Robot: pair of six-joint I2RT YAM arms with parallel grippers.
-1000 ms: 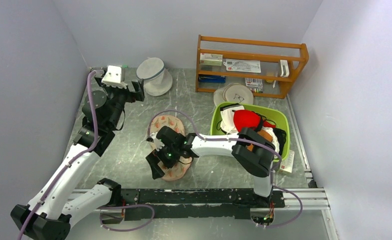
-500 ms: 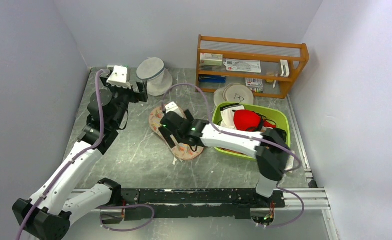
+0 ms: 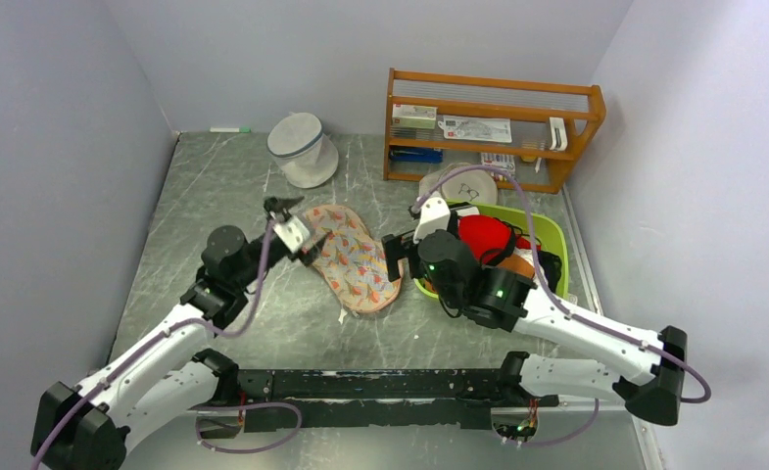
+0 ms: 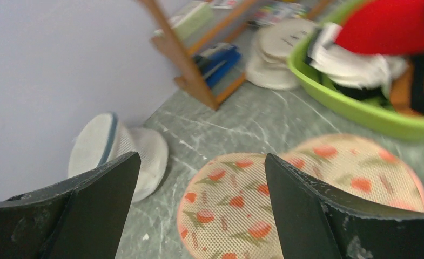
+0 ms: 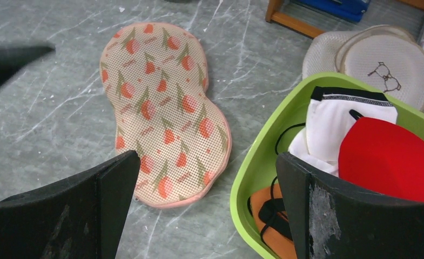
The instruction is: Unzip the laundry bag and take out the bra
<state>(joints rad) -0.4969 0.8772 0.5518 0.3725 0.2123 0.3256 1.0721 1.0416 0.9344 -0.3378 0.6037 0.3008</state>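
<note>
The left tool (image 4: 201, 167) has swung down to the laundry bag (image 3: 356, 264), jaws spread. The right tool (image 5: 207, 162), also spread and empty, has drawn back beside it.

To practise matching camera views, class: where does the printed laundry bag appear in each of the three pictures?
Top external: laundry bag at centre, left of the green tub.
Left wrist: bag at bottom, centre to right; tub upper right.
Right wrist: bag left of centre; tub on the right.
Shared landmark: the green tub.

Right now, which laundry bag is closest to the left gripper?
The flat peach laundry bag with red print, just beside the left gripper; the white cylindrical mesh bag sits near the back wall, the white round pouches by the shelf.
</note>
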